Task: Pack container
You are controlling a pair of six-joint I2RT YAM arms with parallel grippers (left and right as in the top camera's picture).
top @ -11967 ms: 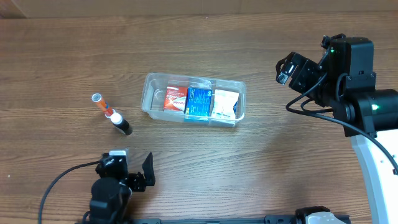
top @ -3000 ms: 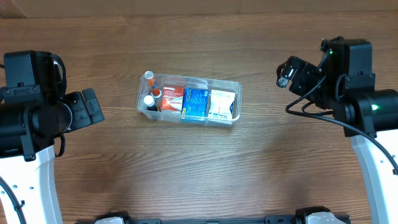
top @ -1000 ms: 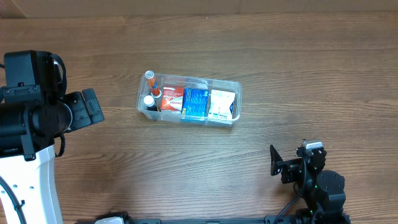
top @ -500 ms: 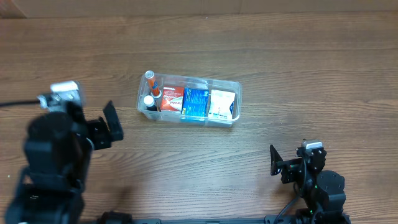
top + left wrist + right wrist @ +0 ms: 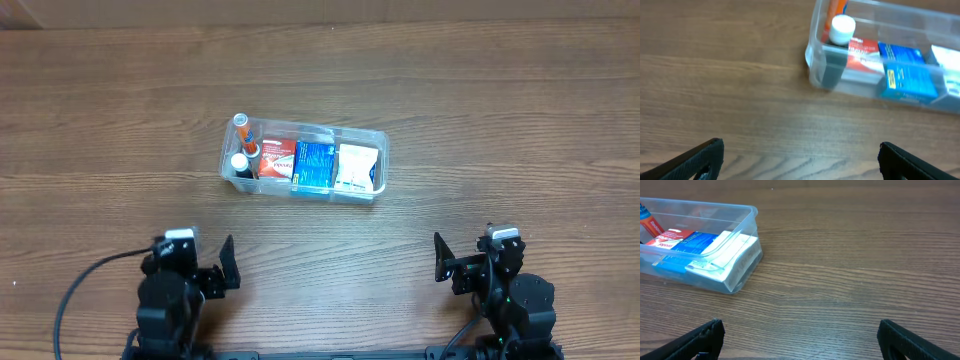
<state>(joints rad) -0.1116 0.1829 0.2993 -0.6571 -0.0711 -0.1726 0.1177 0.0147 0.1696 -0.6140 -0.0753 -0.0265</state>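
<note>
Five items are seen inside the container [image 5: 320, 127], which lies in the middle of the table [image 5: 500, 100], well apart from both arms. A tube [image 5: 245, 133] and a bottle [image 5: 240, 163] are at its left end, and a red packet [image 5: 279, 159], a blue packet [image 5: 317, 165] and a white packet [image 5: 358, 168] are set side by side. Nothing loose is seen on the wood, so the packing is judged done and the step in hand is taken to be parking. That is best done with the arms held low and well short of the container, so that its light wall is not nudged and the tube, which seems to lean on the rim, is not tipped out. The left gripper [image 5: 800, 160] is spread wide and empty, aimed at the container's left end. The right gripper [image 5: 799, 340] is likewise spread wide with nothing between its fingers, pointed past the right end. Both arms are folded down by the near edge, one at each side.
</note>
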